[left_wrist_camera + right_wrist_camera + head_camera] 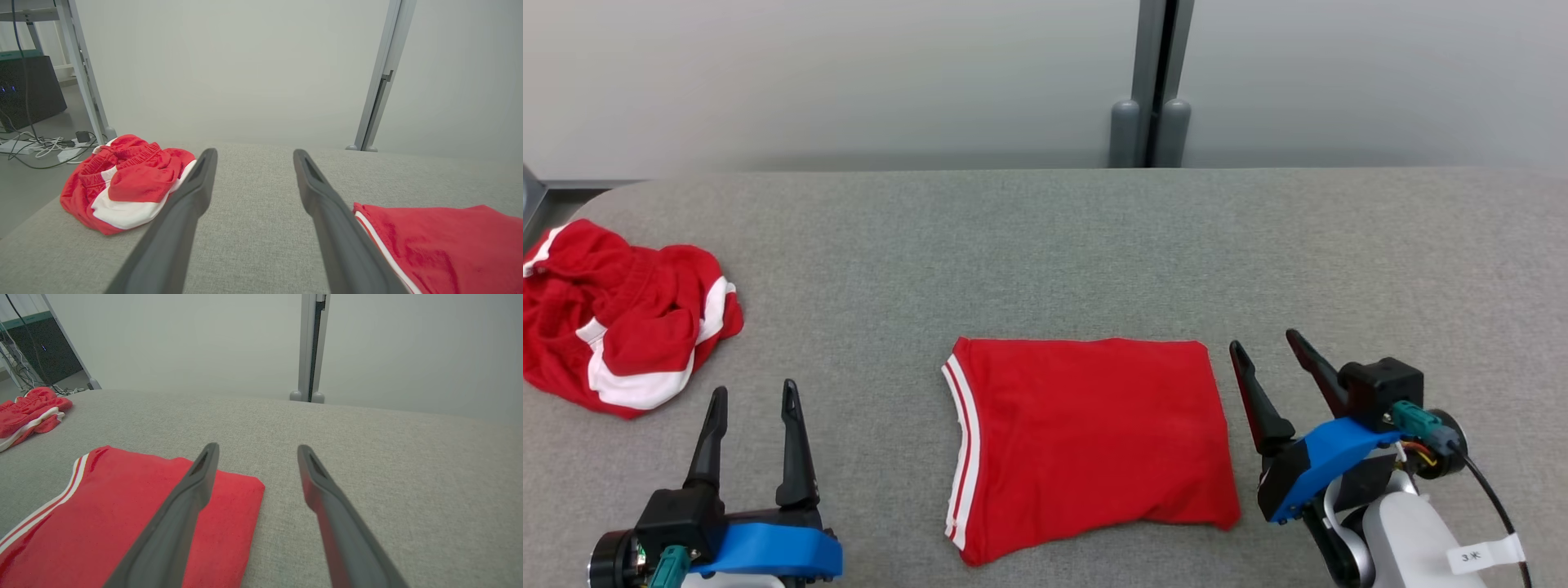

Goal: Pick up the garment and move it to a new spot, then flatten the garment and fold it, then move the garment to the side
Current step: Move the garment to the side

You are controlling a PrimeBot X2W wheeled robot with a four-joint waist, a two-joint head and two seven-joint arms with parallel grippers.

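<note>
Jaws on both arms stand spread wide and pinch nothing: I see my left gripper [754,389] over the bare grey padded tabletop [1045,245], and my right gripper [1263,339] just beside the right edge of the folded red garment [1086,441]. That garment lies flat near the front middle of the table, between the two grippers, its white-striped hem facing left. Well apart, at the table's left edge, sits a crumpled red-and-white garment [621,318].

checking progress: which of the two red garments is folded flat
The centre garment, a neat flat rectangle; the left garment lies bunched in a heap.
</note>
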